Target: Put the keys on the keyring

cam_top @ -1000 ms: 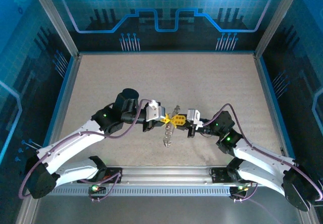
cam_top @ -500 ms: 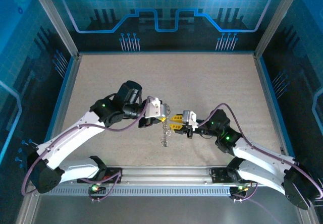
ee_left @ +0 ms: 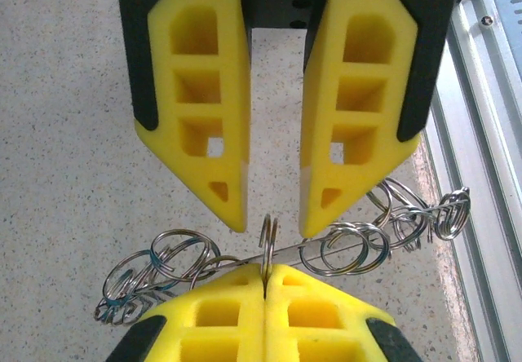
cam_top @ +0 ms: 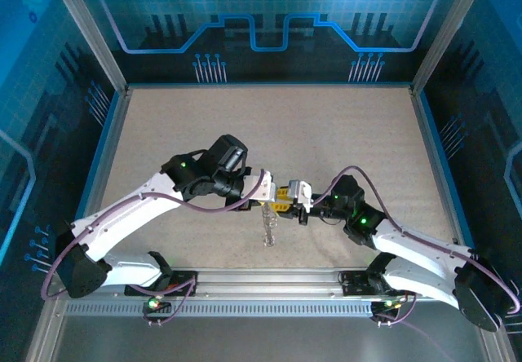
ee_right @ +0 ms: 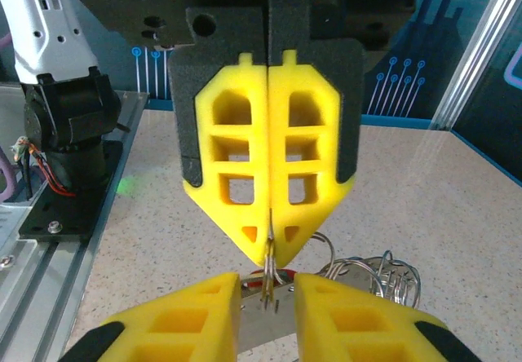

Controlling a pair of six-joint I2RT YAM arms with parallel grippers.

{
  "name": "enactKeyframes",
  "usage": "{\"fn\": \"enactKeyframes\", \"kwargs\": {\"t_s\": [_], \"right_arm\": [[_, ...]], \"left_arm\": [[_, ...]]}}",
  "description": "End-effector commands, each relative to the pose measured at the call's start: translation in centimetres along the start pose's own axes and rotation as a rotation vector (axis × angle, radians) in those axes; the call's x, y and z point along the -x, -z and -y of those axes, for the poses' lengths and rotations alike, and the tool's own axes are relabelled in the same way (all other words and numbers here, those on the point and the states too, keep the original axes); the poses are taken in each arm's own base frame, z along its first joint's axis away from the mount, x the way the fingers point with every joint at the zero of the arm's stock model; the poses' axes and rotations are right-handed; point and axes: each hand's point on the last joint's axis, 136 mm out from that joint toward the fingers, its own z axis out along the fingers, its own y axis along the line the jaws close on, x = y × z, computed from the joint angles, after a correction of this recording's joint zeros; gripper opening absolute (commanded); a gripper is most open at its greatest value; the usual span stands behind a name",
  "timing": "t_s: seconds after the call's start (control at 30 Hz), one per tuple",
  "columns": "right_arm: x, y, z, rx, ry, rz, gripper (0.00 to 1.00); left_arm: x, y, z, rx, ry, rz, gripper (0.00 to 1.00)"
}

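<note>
The left gripper has its fingers pressed together, pinching one upright loop of the keyring edge-on. The right gripper faces it tip to tip from 12 o'clock with a narrow gap, its fingers either side of that loop. Whether they touch it cannot be told. Small rings bunch along the keyring at 8 and 3 o'clock. In the top view the rest trails toward 6 o'clock over the table.

Bright, even overhead light; sharp focus, faint soft shadows.
</note>
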Motion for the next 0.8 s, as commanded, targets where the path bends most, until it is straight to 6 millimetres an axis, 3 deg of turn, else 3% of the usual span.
{"fn": "enactKeyframes", "kwargs": {"t_s": [0.0, 0.33, 0.47, 0.67, 0.77], "right_arm": [[0.8, -0.3, -0.2, 0.004, 0.021, 0.013, 0.24], [0.8, -0.7, -0.5, 0.018, 0.022, 0.018, 0.20], [0.7, -0.9, -0.6, 0.021, 0.019, 0.015, 0.16], [1.5, -0.4, -0.1, -0.017, 0.030, 0.047, 0.00], [2.2, 0.0, 0.0, -0.027, 0.034, 0.081, 0.00]], "left_arm": [[1.2, 0.8, -0.3, 0.011, -0.030, 0.027, 0.00], [1.8, 0.7, 0.1, -0.016, -0.014, 0.061, 0.01], [2.1, 0.9, 0.3, -0.020, -0.013, 0.076, 0.01], [1.9, 1.0, 0.4, -0.004, -0.018, 0.091, 0.07], [1.7, 1.2, 0.9, 0.004, -0.017, 0.109, 0.09]]}}
